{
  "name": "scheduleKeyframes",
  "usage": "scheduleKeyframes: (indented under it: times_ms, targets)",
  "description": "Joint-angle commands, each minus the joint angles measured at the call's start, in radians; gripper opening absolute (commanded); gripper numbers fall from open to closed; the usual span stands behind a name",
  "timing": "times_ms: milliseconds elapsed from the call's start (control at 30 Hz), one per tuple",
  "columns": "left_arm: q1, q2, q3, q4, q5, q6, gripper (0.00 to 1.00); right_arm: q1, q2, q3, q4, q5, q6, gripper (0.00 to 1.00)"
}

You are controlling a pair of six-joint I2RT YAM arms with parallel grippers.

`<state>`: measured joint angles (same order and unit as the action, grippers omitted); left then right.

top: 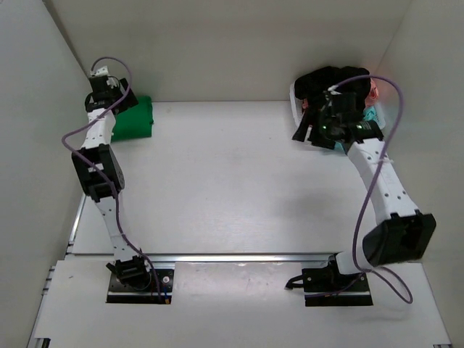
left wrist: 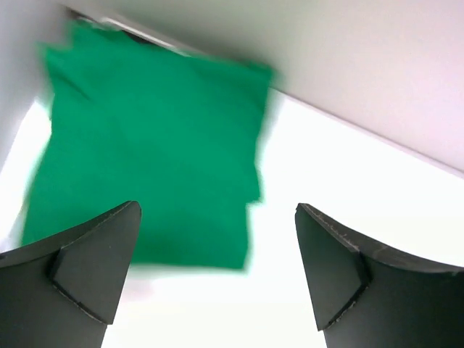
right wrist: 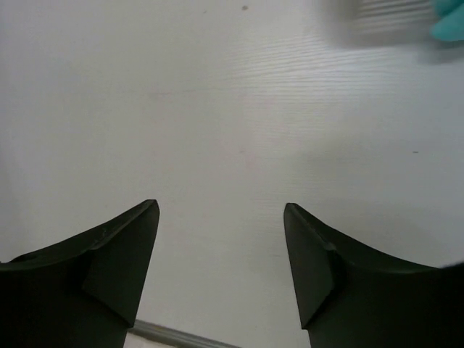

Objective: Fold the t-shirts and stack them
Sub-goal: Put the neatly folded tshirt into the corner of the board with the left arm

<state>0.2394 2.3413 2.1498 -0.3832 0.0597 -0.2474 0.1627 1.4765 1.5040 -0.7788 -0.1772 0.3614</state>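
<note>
The green t-shirt (left wrist: 145, 159) is blurred in the left wrist view. A teal cloth (right wrist: 451, 22) is cut off at the right wrist view's upper right.

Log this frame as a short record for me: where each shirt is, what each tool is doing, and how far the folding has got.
green t-shirt: folded flat, far left corner of the table
left tool: open, empty, above the green t-shirt
black t-shirt: heaped in the basket, far right
pink t-shirt: edge showing beside the black one
teal t-shirt: edge showing below the pink one
right tool: open, empty, over bare table by the basket
progress: one shirt folded, three not yet
</note>
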Motion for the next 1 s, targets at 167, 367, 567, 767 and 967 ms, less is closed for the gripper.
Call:
scheduleKeyframes:
  times_ms: [167, 367, 567, 767, 967]
  targets:
    - [-0.086, -0.595, -0.706, 0.196, 0.282, -0.217, 0.99, -0.158, -0.058, -0.033, -0.028, 0.033, -0.059, 0.99]
    - [-0.225, -0.767, -0.834, 0.109, 0.292, -0.184, 0.99, -0.141, -0.013, -0.007, 0.015, 0.015, -0.127, 0.99]
    - [-0.463, -0.919, -0.909, -0.066, 0.237, -0.110, 0.99, -0.199, 0.008, 0.016, 0.044, 0.015, -0.118, 0.99]
    - [-0.503, -1.146, -1.125, -0.126, 0.256, -0.145, 0.98, -0.232, 0.042, 0.039, 0.078, 0.053, -0.088, 0.99]
    - [-0.506, -1.133, -1.099, -0.233, 0.275, -0.106, 0.99, -0.288, 0.074, 0.045, 0.159, 0.056, -0.069, 0.99]
